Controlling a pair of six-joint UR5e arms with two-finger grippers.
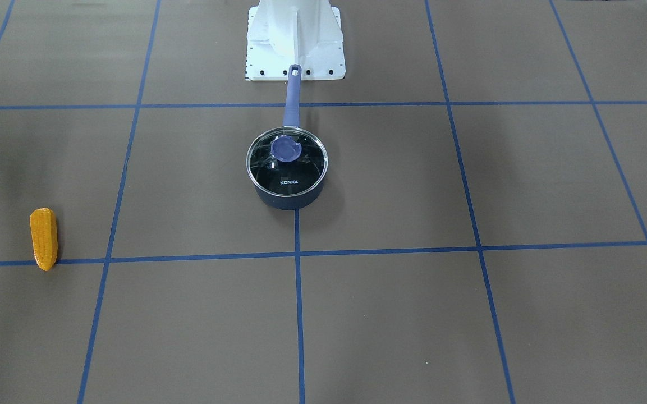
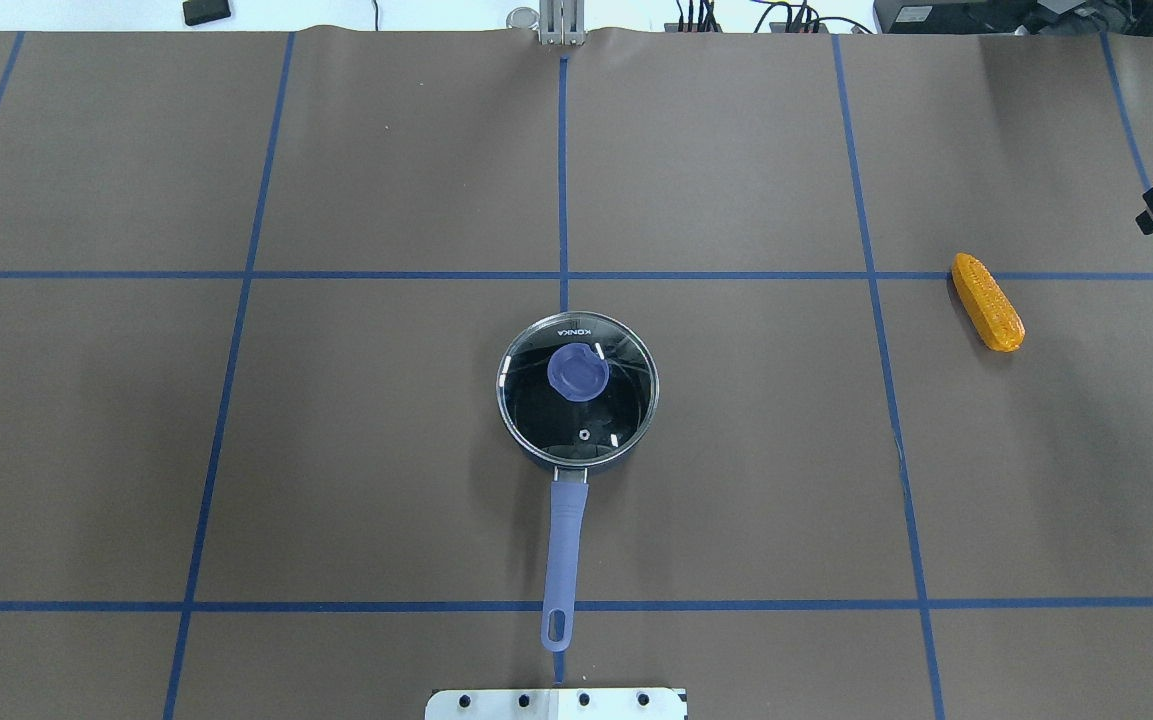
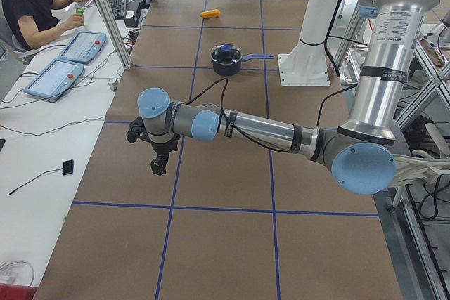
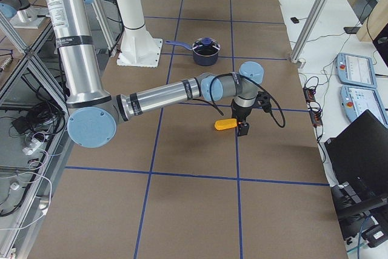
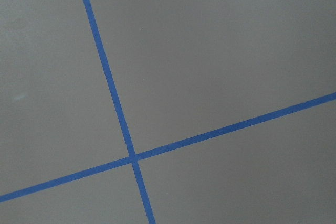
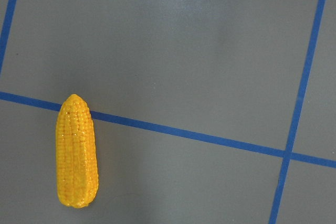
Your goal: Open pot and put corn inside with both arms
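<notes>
while the pot sits lidded, corn lies near the right gripper.

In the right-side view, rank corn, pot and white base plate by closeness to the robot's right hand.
1. corn, just beside the right hand.
2. pot, mid-table, lid on.
3. white base plate, past the pot.
</notes>
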